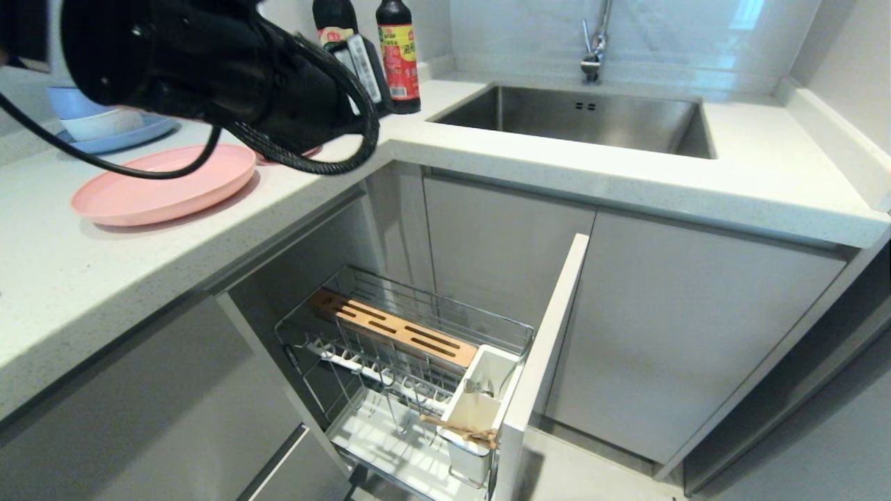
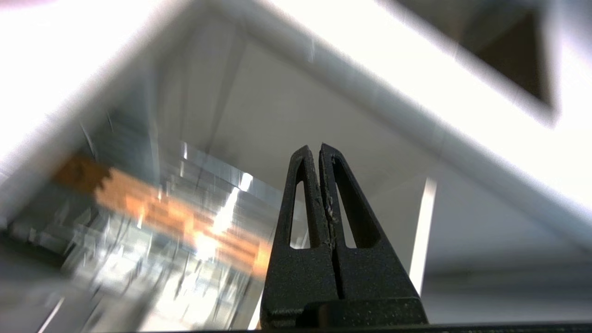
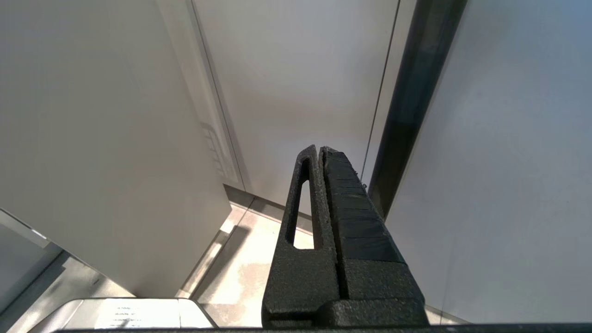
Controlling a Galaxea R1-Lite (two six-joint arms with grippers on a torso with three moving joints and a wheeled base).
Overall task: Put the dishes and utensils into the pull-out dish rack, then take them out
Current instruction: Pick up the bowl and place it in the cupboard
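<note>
The pink plate (image 1: 163, 184) lies on the white counter at the left. Behind my left arm (image 1: 209, 62) a pink edge (image 1: 311, 151) peeks out, probably the bowl, otherwise hidden. Below the counter the pull-out dish rack (image 1: 411, 348) stands drawn out, blurred in the left wrist view around its bamboo strip (image 2: 175, 217). In its white utensil cup (image 1: 480, 410) rest the wooden chopsticks (image 1: 461, 429) and a metal spoon (image 1: 480, 385). My left gripper (image 2: 319, 148) is shut and holds nothing, pointing down toward the rack. My right gripper (image 3: 320, 149) hangs shut and idle by the cabinet, above the floor.
A blue plate with stacked bowls (image 1: 104, 122) sits at the counter's far left. Two sauce bottles (image 1: 398, 56) stand behind the arm. The steel sink (image 1: 578, 118) and faucet (image 1: 593, 42) are at the back right. The rack's grey cabinet front (image 1: 546, 348) juts into the aisle.
</note>
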